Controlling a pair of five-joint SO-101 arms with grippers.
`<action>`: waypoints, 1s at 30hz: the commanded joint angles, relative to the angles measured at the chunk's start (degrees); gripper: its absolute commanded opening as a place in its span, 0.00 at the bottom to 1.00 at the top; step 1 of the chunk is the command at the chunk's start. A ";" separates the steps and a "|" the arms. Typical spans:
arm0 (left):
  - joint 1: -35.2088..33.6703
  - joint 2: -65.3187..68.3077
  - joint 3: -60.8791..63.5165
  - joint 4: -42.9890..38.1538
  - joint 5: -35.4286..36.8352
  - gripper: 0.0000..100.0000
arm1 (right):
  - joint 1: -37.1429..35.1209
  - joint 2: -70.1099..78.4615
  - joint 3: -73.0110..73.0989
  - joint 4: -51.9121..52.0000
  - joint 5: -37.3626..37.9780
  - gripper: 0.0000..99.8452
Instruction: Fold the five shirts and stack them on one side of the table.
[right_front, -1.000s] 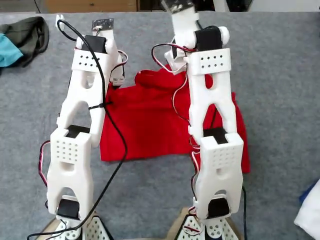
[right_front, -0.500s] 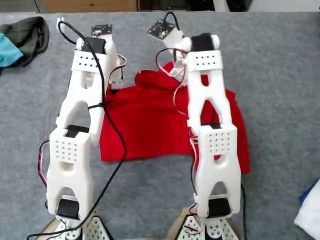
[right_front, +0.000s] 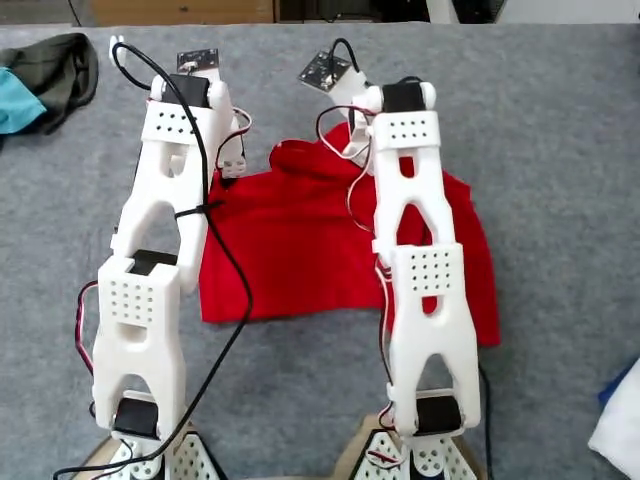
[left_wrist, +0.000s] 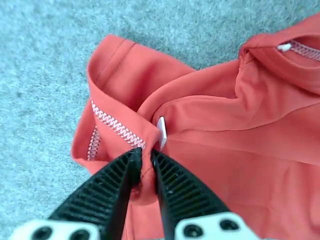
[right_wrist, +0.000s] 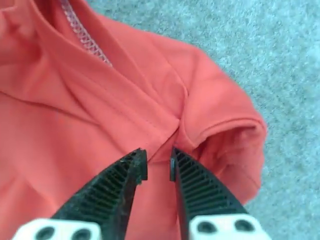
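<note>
A: On the table (right_front: 560, 150), where's the shirt (right_front: 290, 250) at? Can't make much out with the arms in the way.

B: It's the red one, lying spread out roughly in the middle, under and between the two arms. It's mostly flat, but the far edge is bunched up and the collar is rolled over there. The near edge is straight-ish.

A: ok, and the grippers?

B: So the left gripper (left_wrist: 145, 152) is down at the far left corner of the shirt, on the sleeve. Its fingers are closed on a fold of the sleeve hem. You can see the white zigzag stitching (left_wrist: 117, 127) running right up into the pinch. A small white tab (left_wrist: 161, 132) pokes out just past the fingertips.

A: and the other one?

B: The right gripper (right_wrist: 158, 162) sits over the other sleeve, near where it meets the body. Fingers are a touch apart, just a narrow gap, and red cloth shows through it. Can't tell if the tips actually touch the cloth.

A: anything else lying around?

B: Dark green and teal clothes (right_front: 45, 70) are heaped at the far left corner of the table, well apart from the shirt. Some white and blue cloth (right_front: 620, 410) is at the near right edge.
</note>
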 joint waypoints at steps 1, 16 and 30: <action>-0.62 -3.38 -0.35 0.62 0.35 0.02 | -1.19 1.45 -6.20 -1.23 0.70 0.11; -0.70 -3.38 -0.26 0.53 0.00 0.02 | -3.30 5.32 -8.04 -5.89 0.26 0.11; -0.79 -3.30 -0.26 0.53 -0.09 0.02 | -1.36 6.99 -8.31 -6.77 0.70 0.11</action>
